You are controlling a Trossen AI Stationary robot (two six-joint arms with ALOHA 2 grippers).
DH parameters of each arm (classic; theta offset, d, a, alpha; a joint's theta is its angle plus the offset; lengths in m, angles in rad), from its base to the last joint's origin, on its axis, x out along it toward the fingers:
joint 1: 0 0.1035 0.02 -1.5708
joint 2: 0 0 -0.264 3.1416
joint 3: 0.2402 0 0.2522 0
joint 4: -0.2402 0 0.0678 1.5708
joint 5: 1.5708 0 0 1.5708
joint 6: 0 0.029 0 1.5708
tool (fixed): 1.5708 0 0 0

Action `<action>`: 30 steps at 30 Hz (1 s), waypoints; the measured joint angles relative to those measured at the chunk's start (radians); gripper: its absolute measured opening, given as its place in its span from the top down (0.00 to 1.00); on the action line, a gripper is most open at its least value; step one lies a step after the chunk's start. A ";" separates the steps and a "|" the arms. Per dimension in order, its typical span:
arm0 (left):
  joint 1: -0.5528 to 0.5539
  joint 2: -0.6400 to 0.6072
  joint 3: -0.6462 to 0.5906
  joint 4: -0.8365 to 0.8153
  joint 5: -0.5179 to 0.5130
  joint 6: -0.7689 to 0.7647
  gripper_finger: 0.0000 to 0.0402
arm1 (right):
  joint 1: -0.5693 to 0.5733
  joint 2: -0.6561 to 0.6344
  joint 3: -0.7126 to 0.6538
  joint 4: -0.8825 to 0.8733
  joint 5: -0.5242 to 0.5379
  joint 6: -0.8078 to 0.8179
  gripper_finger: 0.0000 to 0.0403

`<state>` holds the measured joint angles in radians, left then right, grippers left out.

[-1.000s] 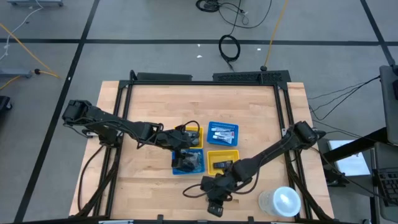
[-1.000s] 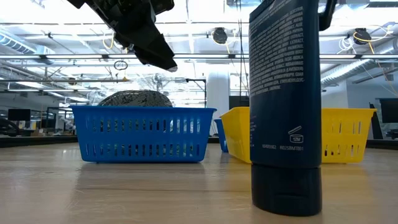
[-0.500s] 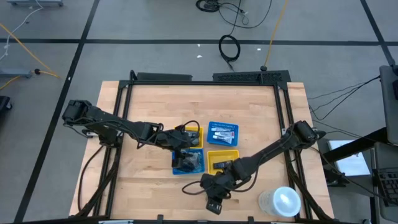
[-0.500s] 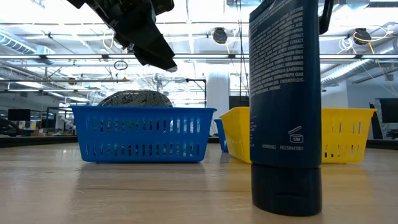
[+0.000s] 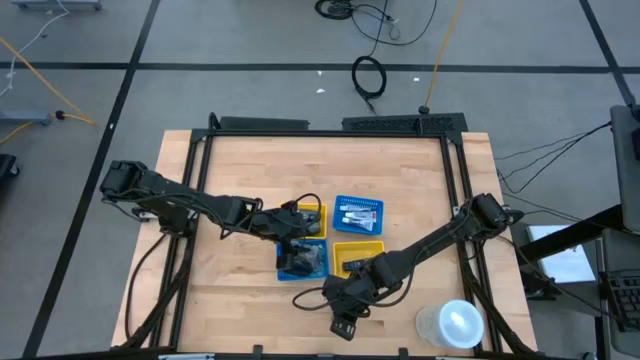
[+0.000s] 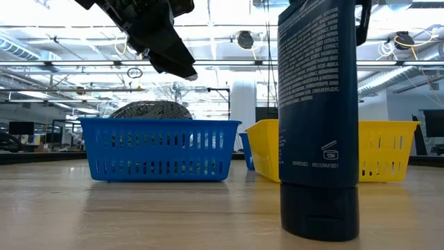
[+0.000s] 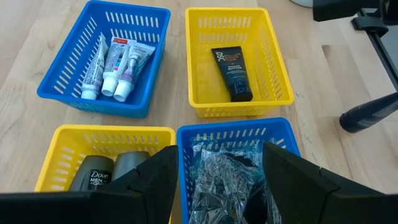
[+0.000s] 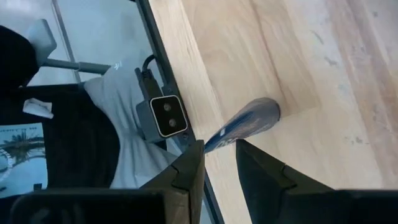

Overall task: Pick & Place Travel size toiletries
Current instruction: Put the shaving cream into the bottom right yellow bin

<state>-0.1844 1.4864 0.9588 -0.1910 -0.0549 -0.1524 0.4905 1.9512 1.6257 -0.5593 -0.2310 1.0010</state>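
3 small white toiletry tubes lie side by side in the far blue basket; likely light, soft, slippery, best pinched mid-body. There are 4 baskets, 2 blue and 2 yellow. Left gripper hangs spread over the foil-filled basket; right gripper is still part open around a dark upright bottle.

four baskets sit two by two mid-table — tubes in the far-right one.
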 joint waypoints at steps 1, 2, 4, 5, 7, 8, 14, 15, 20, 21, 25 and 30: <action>0.000 0.000 0.000 0.000 0.000 0.000 0.43 | -0.003 0.007 0.000 0.004 -0.001 0.004 0.79; 0.000 0.000 0.000 0.000 0.000 0.000 0.43 | -0.005 0.013 0.000 0.009 -0.005 0.008 0.79; 0.000 0.000 0.000 -0.001 0.000 0.000 0.43 | -0.007 0.017 -0.001 0.002 -0.006 0.010 0.79; 0.000 0.000 0.000 -0.001 0.000 0.000 0.43 | -0.007 0.017 -0.001 0.004 -0.004 0.009 0.79; 0.000 0.000 0.000 -0.004 0.000 0.000 0.43 | -0.012 0.021 -0.001 0.015 -0.002 0.010 0.79; 0.000 0.000 0.000 -0.008 0.000 0.000 0.43 | -0.015 0.027 0.000 0.024 -0.002 0.012 0.79; 0.000 0.000 0.000 -0.017 0.000 0.000 0.43 | -0.020 0.028 0.000 -0.019 -0.002 0.031 0.79; 0.000 0.000 0.000 -0.017 0.000 0.000 0.43 | -0.020 0.028 -0.001 -0.030 -0.001 0.031 0.79; 0.000 0.000 0.000 -0.018 0.000 0.000 0.43 | -0.020 0.028 -0.001 -0.029 0.019 -0.005 0.82; 0.000 0.000 0.000 -0.019 0.000 0.000 0.43 | -0.020 0.028 -0.001 -0.031 0.019 -0.008 0.84; 0.000 0.000 0.000 -0.021 0.000 0.000 0.43 | -0.020 0.028 -0.001 -0.037 0.019 -0.027 0.97; 0.000 0.000 0.000 -0.022 0.000 0.000 0.43 | -0.020 0.028 -0.001 -0.039 0.020 -0.038 0.99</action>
<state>-0.1845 1.4864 0.9588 -0.2127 -0.0547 -0.1527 0.4706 1.9789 1.6245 -0.5987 -0.2111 0.9630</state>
